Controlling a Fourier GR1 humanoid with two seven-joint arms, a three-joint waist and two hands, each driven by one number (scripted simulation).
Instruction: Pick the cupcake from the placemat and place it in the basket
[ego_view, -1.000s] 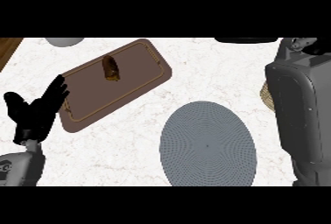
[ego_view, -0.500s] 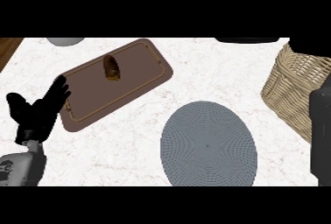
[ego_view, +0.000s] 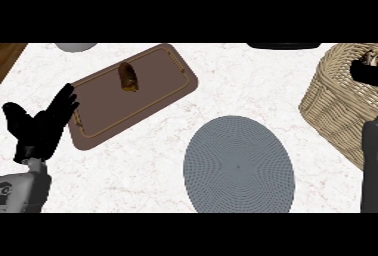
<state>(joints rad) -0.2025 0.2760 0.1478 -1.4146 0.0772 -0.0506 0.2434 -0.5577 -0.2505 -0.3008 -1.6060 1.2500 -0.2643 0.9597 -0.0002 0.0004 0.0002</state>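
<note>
Black and spread wide with fingers up, the left hand (ego_view: 40, 127) rests at the view's left edge, holding nothing, its fingertips just beside the near-left edge of the brown tray (ego_view: 159, 95). On that tray's far half sits another brown item (ego_view: 129, 77), apart from the hand, and to the right of the tray lies the grey round placemat (ego_view: 238, 165). Beyond the placemat stands the wicker basket (ego_view: 339, 102) at the right edge, where only a sliver of grey right forearm (ego_view: 370, 165) and part of the black right hand show.
</note>
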